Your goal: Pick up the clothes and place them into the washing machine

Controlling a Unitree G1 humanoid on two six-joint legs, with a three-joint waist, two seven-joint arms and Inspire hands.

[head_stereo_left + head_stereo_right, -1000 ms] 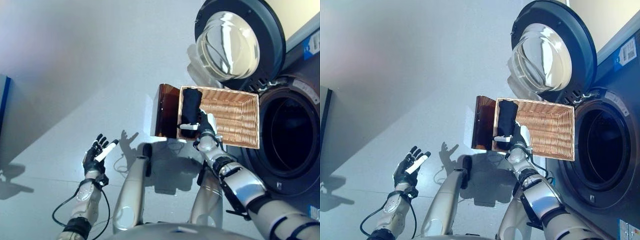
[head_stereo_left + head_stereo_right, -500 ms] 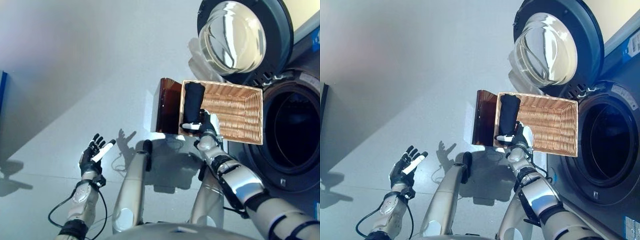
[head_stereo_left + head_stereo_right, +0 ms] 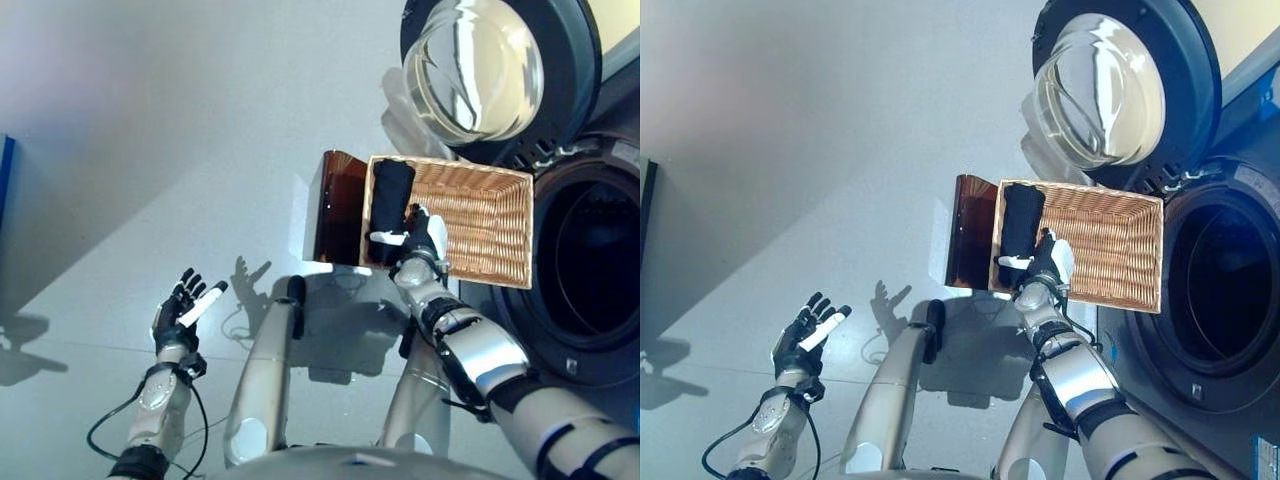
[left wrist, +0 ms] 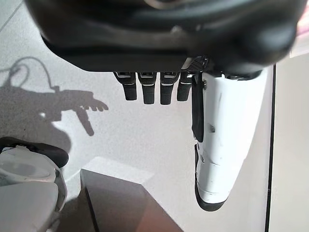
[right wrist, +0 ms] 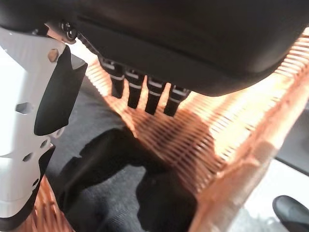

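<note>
The washing machine (image 3: pixel 590 270) is seen on the right with its door (image 3: pixel 490 70) open, and the basket (image 3: pixel 480 225) sits just left of it. A dark rolled cloth (image 3: pixel 390 205) lies at the basket's left end, its long side running near to far. The right hand (image 3: pixel 425 235) hangs over it with fingers apart, so the grab is not yet made and likely comes next; the left hand (image 3: pixel 180 310) is held open, far off to the left.

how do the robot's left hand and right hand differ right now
The left hand is out over the bare floor, far from the wicker basket; the right hand reaches into that basket beside the dark garment. The left hand is near nothing; the right hand hovers just above the cloth without gripping it. Both are open, fingers straight, holding nothing.
</note>
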